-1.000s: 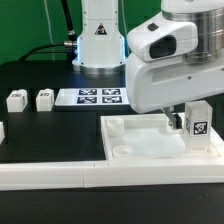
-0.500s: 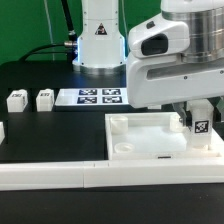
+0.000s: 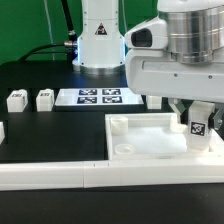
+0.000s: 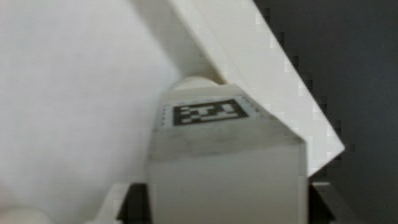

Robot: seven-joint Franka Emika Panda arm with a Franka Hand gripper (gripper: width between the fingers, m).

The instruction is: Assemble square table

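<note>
Exterior view first: we see the gripper point(image 3: 197, 114) hanging from the bulky white arm point(image 3: 170, 65) over the corner of the table top point(image 3: 150, 142) that lies near the front on the exterior view's right. Its jaws stand part-way in and are clamped on a leg point(image 3: 199, 127), one finger on each side. That leg stands upright with its black-and-white tag turned toward the camera, just inside the raised rim of the top. Its foot rests on the top. The top itself is a white tray lying flat on the black table point(image 3: 50, 135), with round sockets showing at its corners on the exterior view's left. A long white border rail point(image 3: 50, 172) runs just beside its near edge. Well apart, toward the exterior view's left, a second leg point(image 3: 15, 99) and a third leg point(image 3: 44, 98) stand near each other. The marker board point(image 3: 97, 97) lies flat just beside them, in front of the robot base point(image 3: 97, 35). In the wrist view we see the held block end-on, with its tag uppermost. Dark finger pads point(image 4: 130, 207) sit tight against both flanks, and the white rim of the top runs slantwise past it.
</note>
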